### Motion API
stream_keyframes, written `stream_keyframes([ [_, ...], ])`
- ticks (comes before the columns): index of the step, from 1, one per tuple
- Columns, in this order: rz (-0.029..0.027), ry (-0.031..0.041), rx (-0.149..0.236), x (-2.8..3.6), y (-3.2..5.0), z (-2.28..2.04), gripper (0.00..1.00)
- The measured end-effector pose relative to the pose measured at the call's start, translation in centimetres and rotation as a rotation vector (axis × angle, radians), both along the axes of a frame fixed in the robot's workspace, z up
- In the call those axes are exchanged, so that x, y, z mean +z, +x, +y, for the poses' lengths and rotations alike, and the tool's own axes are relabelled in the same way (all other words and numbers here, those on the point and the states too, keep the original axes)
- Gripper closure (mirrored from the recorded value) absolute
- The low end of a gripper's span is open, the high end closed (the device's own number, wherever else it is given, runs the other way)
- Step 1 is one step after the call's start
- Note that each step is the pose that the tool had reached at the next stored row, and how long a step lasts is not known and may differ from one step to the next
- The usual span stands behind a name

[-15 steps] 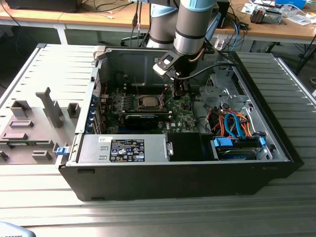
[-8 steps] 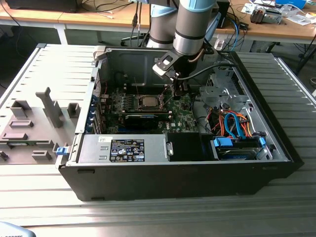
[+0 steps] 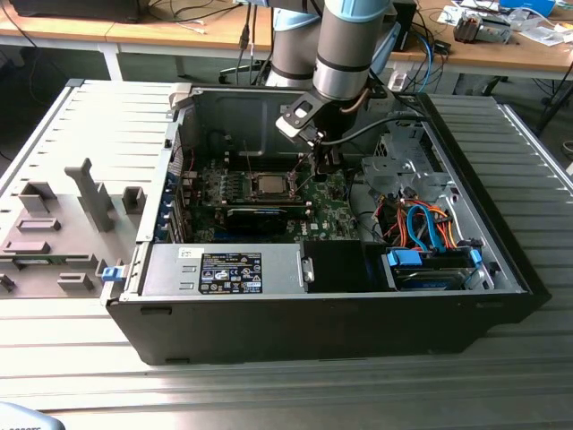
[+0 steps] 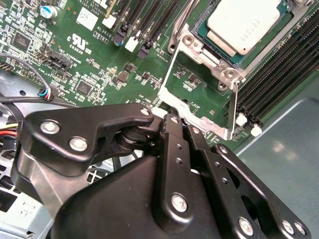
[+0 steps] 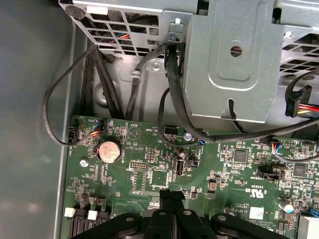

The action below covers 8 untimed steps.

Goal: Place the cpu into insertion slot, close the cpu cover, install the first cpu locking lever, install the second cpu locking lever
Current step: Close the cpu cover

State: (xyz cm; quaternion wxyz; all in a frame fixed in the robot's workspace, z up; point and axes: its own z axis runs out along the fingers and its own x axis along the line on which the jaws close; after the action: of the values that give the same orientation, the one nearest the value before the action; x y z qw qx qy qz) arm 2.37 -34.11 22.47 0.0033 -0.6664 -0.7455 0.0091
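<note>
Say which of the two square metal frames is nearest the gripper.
The cpu cover, swung open with bare board showing through its window; the insertion slot rings the seated cpu.

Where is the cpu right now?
The cpu sits in the insertion slot on the green board, just to the exterior view's left of the hand.

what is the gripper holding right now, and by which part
The gripper looks pinched shut on nothing, beside the cpu cover, at its free edge near a corner.
</note>
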Motion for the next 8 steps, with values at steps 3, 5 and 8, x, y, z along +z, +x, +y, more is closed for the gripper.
stream_keyframes([
  [3, -0.0001, 0.0003, 0.000, -0.06, -0.04, 0.00, 0.89],
  [5, 0.0000, 0.0001, 0.000, -0.08, -0.07, 0.00, 0.89],
  [8, -0.0001, 0.0002, 0.000, -0.13, -0.10, 0.00, 0.89],
])
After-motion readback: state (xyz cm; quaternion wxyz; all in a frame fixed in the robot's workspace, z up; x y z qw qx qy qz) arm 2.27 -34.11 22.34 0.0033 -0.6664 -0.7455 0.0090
